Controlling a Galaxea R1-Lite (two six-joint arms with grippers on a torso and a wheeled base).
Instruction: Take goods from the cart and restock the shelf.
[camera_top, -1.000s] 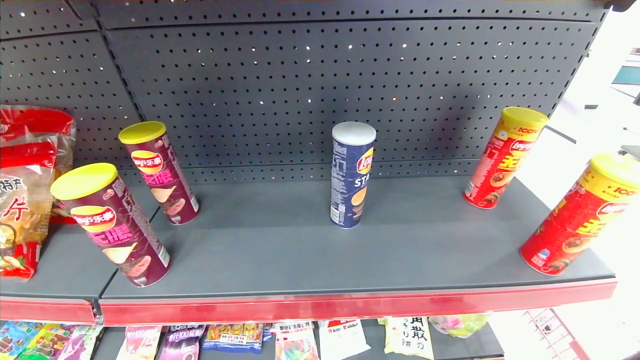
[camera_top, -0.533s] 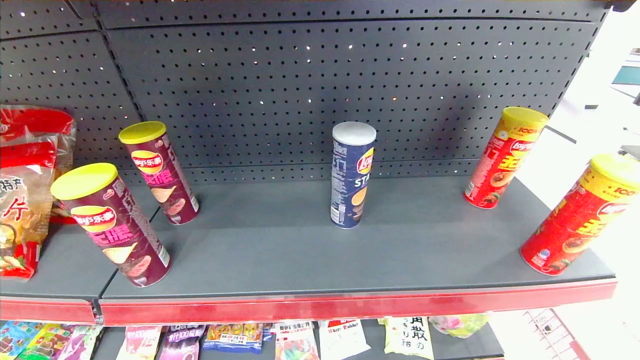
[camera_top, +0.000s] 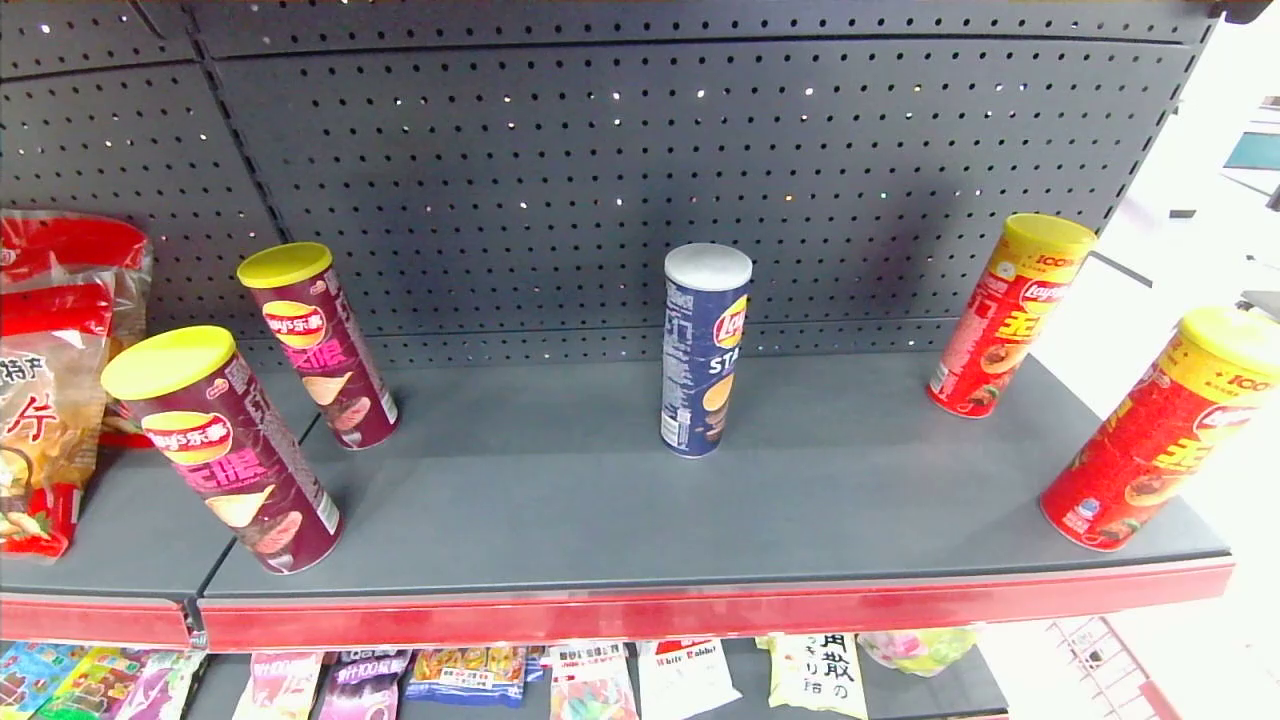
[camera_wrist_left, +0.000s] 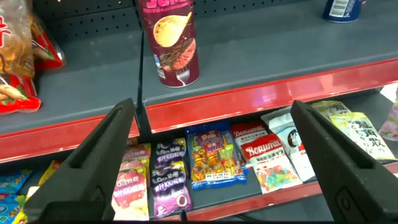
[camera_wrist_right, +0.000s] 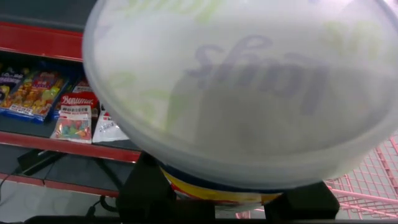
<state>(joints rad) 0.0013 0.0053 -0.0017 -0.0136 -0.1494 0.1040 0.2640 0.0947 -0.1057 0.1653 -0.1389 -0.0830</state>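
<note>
Held can (camera_wrist_right: 242, 81) is clamped in the right end effector (camera_wrist_right: 227, 196), lid toward the wrist camera, low in front of the shelf (camera_top: 600, 500); not yet placed. No change is seen on the shelf over the last second, so restocking is judged pending. Left end effector (camera_wrist_left: 211, 106) is wide open, empty. Counted on shelf: two maroon cans (camera_top: 225, 450) (camera_top: 318, 345), one blue can (camera_top: 704, 350), two red cans (camera_top: 1005, 315) (camera_top: 1160, 430).

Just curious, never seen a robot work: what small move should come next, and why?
Probably raise the right tool, shut on a clear-lidded blue-and-yellow crisp can, toward the bare grey shelf board in front of the lone blue cylindrical can; that spot is free.
</note>
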